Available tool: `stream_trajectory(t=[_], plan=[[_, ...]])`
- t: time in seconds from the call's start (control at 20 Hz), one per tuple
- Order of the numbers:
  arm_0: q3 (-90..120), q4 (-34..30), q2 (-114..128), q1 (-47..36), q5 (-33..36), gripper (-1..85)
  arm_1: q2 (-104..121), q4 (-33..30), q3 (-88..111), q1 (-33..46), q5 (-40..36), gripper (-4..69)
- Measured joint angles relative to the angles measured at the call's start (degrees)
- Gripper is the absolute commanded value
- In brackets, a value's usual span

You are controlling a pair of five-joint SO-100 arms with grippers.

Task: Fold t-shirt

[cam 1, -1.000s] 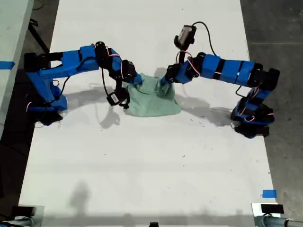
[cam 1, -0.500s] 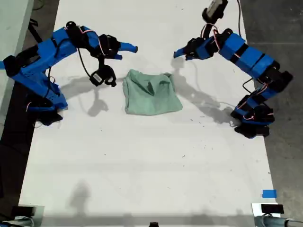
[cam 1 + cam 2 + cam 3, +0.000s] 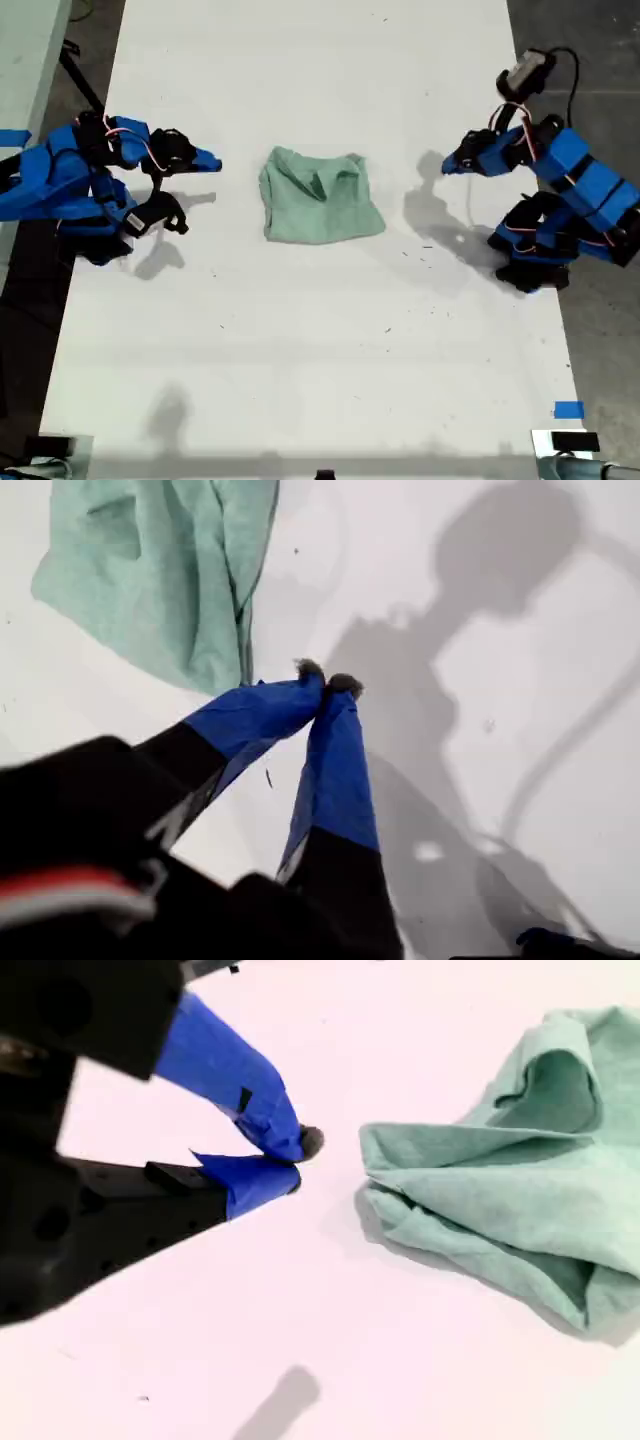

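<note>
Both grippers are closed on nothing, tips meeting, each clear of the cloth. My first gripper (image 3: 325, 683) shows blue-taped fingers (image 3: 335, 770) pinched together above bare table, the t-shirt (image 3: 165, 565) lying just beyond its tips. My second gripper (image 3: 300, 1160) likewise has its taped fingers (image 3: 225, 1070) brought together, with the folded edge of the t-shirt (image 3: 500, 1210) near but not touching. In the exterior view the t-shirt (image 3: 320, 197) lies as a rumpled, roughly square bundle on the white table (image 3: 300, 340), between two arms, each well apart from it: one arm (image 3: 75, 185) at the exterior view's left, the other arm (image 3: 565, 190) at its right.
</note>
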Motion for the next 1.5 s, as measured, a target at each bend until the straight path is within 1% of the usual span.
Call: stream_trajectory(t=[0.1,0.15,0.2,0.25,0.35,0.5,0.6,0.8,1.0,1.2,1.5], plan=[[8.53,0.26,10.28,3.43,-3.6,0.0,13.8,0.79,8.35,-7.65,7.56,-1.1],[12.83,0.97,15.12,4.66,-4.83,0.0,17.58,0.88,11.34,-10.99,9.84,-1.1],[15.91,2.2,19.25,5.27,-5.98,0.0,17.4,0.35,12.39,-13.18,10.9,-1.1],[19.07,3.96,24.08,5.36,-6.5,0.0,15.38,-1.93,12.39,-14.85,11.07,-1.1],[24.08,7.91,31.2,6.5,-7.21,0.0,5.45,-8.35,8.0,-17.93,10.11,-1.1],[25.14,11.6,33.49,7.21,-7.21,0.0,-17.4,-17.49,-6.77,-23.91,7.29,-1.1],[25.14,13.45,33.84,7.21,-7.21,0.0,-32.87,-21.18,-17.58,-27.86,6.15,-1.2],[25.14,14.33,33.93,8.17,-7.21,0.0,-56.25,-25.31,-34.72,-34.28,5.71,-1.2],[25.14,16.08,33.93,7.82,-7.21,0.0,-71.28,-27.86,-43.59,-36.47,5.36,-1.2],[25.14,16.52,33.93,7.56,-7.21,0.0,-80.6,-28.56,-50.01,-36.56,3.78,-1.2],[25.14,16.96,33.93,7.03,-7.21,0.0,-88.24,-28.56,-57.13,-31.99,-0.44,-1.3]])
